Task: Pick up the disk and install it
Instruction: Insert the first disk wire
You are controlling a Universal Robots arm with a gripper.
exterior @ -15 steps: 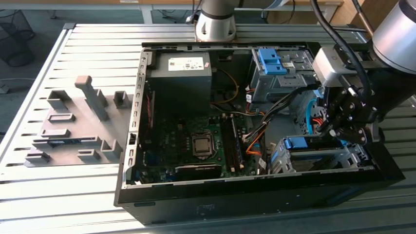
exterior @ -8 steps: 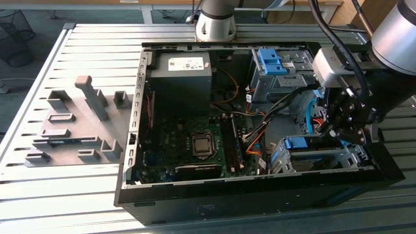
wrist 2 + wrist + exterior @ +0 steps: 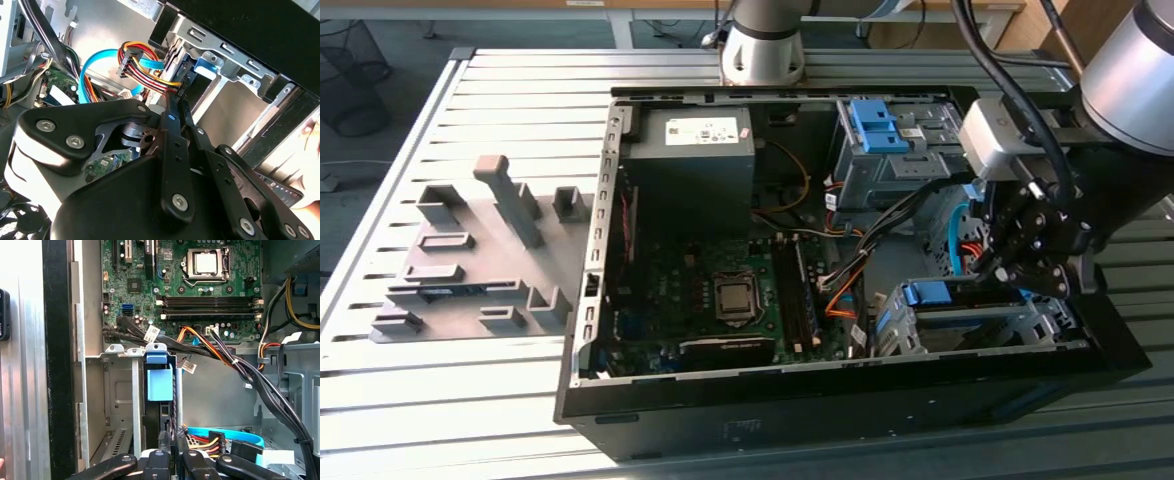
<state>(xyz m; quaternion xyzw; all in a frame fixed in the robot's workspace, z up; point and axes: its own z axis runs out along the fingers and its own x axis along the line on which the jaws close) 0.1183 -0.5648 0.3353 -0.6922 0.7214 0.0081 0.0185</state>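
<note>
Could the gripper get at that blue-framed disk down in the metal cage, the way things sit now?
Probably yes. In the exterior view the gripper hangs right over the disk in its metal cage, whose top looks open. Bundled cables run alongside, not across it.

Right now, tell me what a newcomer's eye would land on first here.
The open computer case on the slatted table, its green motherboard bared. At the exterior view's right, the black gripper reaches into the case just above the drive cage, where the disk sits in its bright blue carrier.
</note>
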